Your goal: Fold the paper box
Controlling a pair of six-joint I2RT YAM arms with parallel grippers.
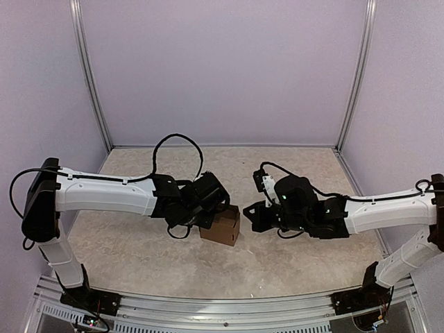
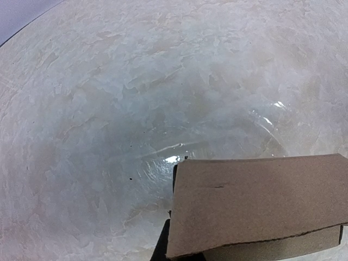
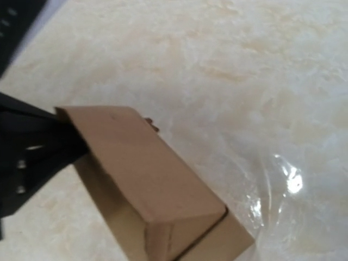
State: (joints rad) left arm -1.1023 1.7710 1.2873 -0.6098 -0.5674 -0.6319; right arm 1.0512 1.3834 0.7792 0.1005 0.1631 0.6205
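The paper box (image 1: 220, 226) stands just left of the middle of the overhead view, on the pale mottled desk (image 1: 139, 257), and it already has the shape of a small cube. From what I can make out, the folding is nearly done. The left wrist view shows a side wall of the box, with part of the inside beyond its open rim. The right wrist view shows a seam at the near corner of the box (image 3: 147, 185), where an end flap (image 3: 179, 231) looks not quite seated. I would say the flaps are still being worked at this stage, with the top open. The next move probably calls for a steady hold on one side while a flap is folded.

The left arm (image 1: 104, 194) reaches in from the left of the frame. Its jaws are together and rest against the upper left edge of the box. I cannot tell whether a thin flap is pinched between them. The right arm (image 1: 388, 211) comes in from the right of the frame. Its jaws are also closed and hold nothing. They sit just beside the right face of the box, and from the overhead view they seem not to touch it.
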